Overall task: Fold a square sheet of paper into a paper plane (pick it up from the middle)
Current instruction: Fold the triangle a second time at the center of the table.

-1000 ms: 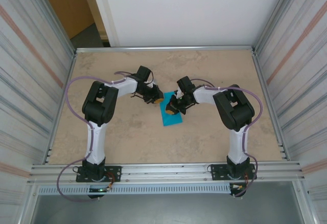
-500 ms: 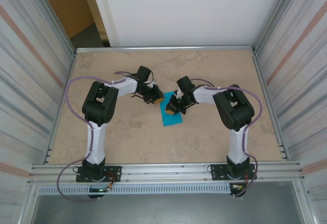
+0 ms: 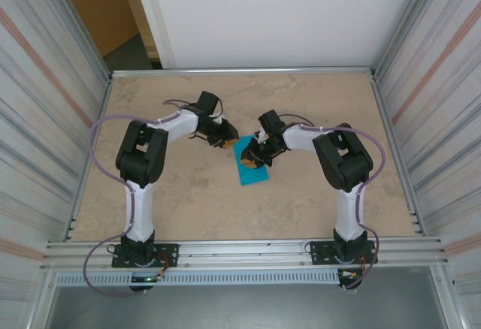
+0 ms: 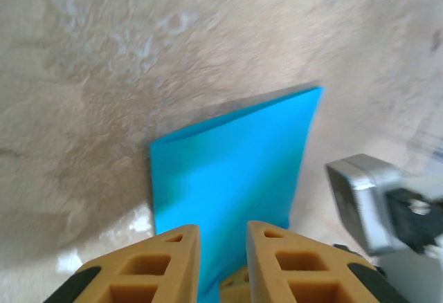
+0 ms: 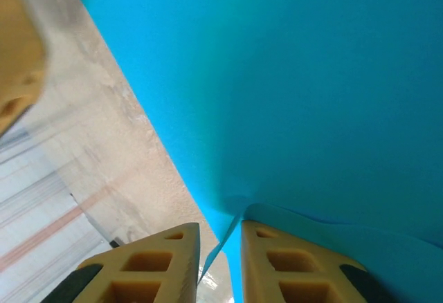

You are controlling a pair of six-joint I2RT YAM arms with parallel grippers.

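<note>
On the table, plain teal-blue sheet of paper, folded narrow.

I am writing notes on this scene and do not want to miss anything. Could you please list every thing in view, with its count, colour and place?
square sheet of paper: one, teal-blue, middle of the table, between the two grippers
table: one, beige marbled, under the paper
side walls: two, grey corrugated, left and right of the table
back panel: one, white, behind the table
frame rail: one, silver, near edge
left arm: one, white and black, left side
right arm: one, white and black, right side
left gripper: one, orange fingers, jaws a little apart at the paper's edge
right gripper: one, orange fingers, jaws a little apart at the paper's edge
</note>
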